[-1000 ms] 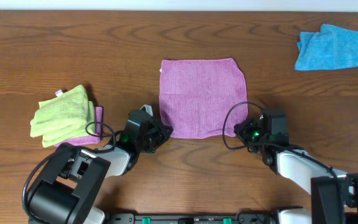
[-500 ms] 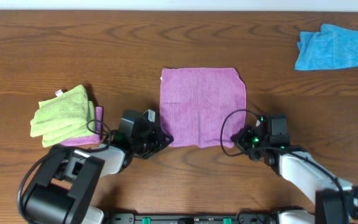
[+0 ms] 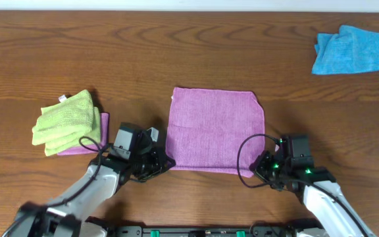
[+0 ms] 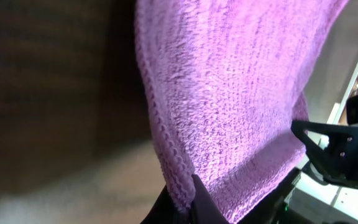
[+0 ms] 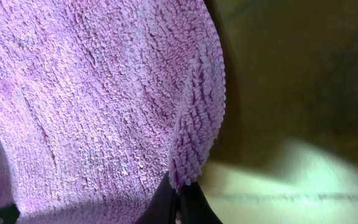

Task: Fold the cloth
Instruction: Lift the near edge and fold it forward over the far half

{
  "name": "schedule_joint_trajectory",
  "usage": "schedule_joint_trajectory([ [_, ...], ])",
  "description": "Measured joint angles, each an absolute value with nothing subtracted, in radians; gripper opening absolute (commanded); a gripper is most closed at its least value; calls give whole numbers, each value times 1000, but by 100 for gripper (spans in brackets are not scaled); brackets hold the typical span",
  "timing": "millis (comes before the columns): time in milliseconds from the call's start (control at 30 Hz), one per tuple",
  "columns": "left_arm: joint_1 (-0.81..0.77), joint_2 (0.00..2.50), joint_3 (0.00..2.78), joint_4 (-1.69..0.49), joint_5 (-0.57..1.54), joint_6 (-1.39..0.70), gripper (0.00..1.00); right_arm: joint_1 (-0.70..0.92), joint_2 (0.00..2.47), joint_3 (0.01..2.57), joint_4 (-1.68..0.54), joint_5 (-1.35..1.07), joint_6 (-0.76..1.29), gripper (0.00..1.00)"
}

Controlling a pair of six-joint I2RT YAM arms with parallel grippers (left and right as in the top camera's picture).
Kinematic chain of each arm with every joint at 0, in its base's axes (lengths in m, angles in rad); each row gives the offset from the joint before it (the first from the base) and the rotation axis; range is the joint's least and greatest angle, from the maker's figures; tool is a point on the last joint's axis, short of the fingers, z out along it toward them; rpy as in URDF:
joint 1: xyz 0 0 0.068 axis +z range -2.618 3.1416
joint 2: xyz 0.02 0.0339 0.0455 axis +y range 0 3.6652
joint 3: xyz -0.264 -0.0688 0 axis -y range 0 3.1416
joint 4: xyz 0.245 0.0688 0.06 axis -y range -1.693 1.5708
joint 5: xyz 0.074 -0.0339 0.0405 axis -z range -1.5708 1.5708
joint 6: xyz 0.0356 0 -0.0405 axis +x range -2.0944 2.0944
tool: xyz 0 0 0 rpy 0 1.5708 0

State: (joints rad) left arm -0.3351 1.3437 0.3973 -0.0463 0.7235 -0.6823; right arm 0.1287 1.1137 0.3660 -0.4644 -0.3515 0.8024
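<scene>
purple cloth [image 3: 216, 131], corners pinched, left gripper [image 3: 165, 163], right gripper [image 3: 260, 170]

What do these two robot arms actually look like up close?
Each is a slim arm with pale grey-white links, the left arm and right arm, joined by chunky black joints. Each ends in a blocky black head, the left gripper and right gripper, with two thin dark fingers. Thin black cable loops beside each wrist, and small green lights glow on the right one.
</scene>
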Motion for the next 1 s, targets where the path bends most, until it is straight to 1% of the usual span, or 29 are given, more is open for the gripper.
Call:
schedule_joint_trajectory([
  [133, -335, 1269, 397, -103, 728, -680, 6, 129, 1057, 366, -528, -364, 799, 1],
  [300, -336, 1179, 398, -124, 725, -702, 6, 129, 997, 393, -591, -359, 791, 1],
  [467, -336, 1146, 400, -132, 710, -745, 6, 129, 987, 470, -624, -330, 755, 1],
  [600, -338, 1145, 443, -192, 672, -765, 6, 129, 987, 506, -630, -315, 738, 1],
  [833, -344, 1158, 568, -202, 555, -771, 6, 130, 993, 537, -580, -282, 722, 1],
  [1000, -344, 1257, 579, -92, 515, -782, 6, 134, 1069, 545, -480, -253, 720, 1],
])
